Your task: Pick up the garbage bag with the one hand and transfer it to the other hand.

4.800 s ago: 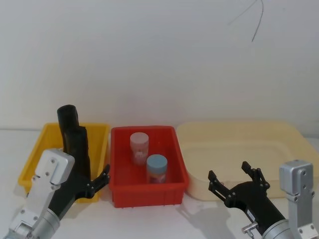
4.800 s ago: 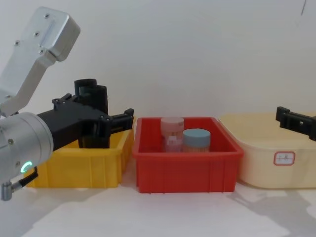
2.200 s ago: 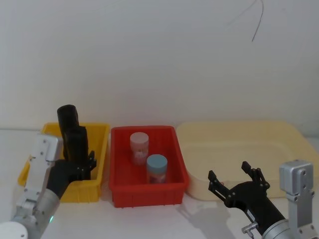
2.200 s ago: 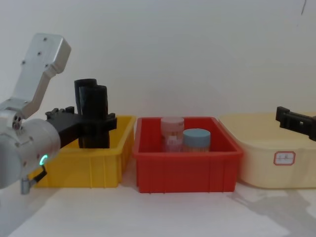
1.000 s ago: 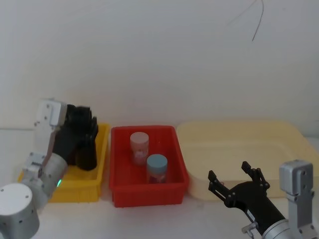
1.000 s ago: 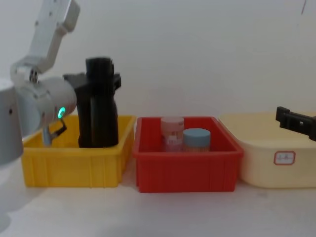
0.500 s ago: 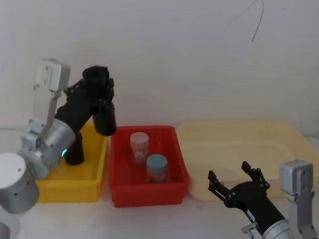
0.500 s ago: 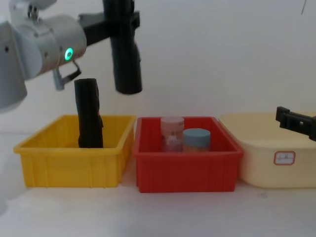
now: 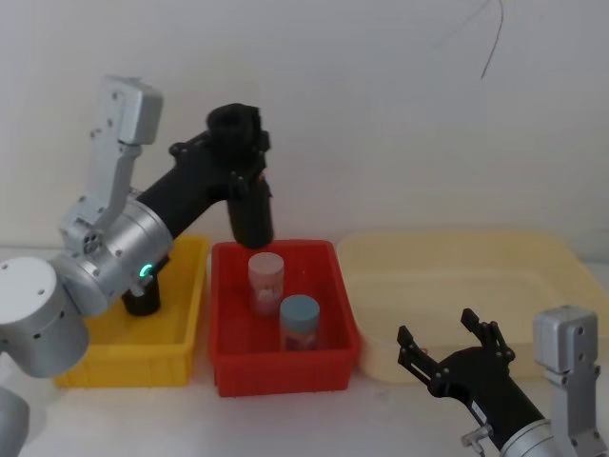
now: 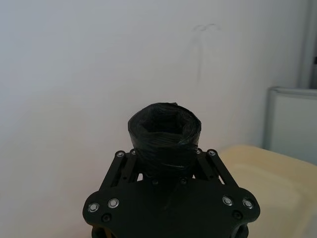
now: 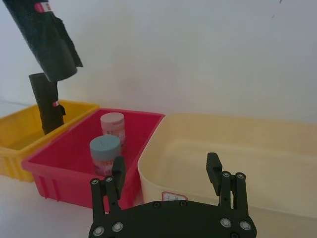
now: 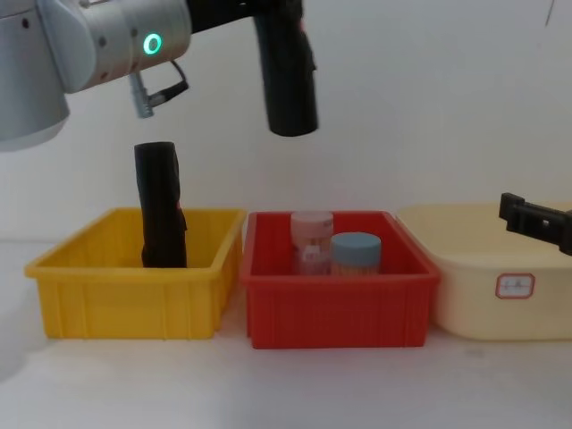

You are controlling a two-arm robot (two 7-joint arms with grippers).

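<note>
White table (image 12: 286, 384) carries three bins side by side: yellow bin (image 12: 134, 304), red bin (image 12: 335, 313), cream tub (image 12: 465, 295).

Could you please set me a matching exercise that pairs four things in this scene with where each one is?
Things:
1. garbage bag
2. second black roll
3. blue-lidded jar
4. right gripper

Places:
A. standing in the yellow bin
B. open, low in front of the cream tub
C. in the red bin
D. aloft, held by the left gripper

Pairs: 1-D, 2-A, 3-C, 4-B.
</note>
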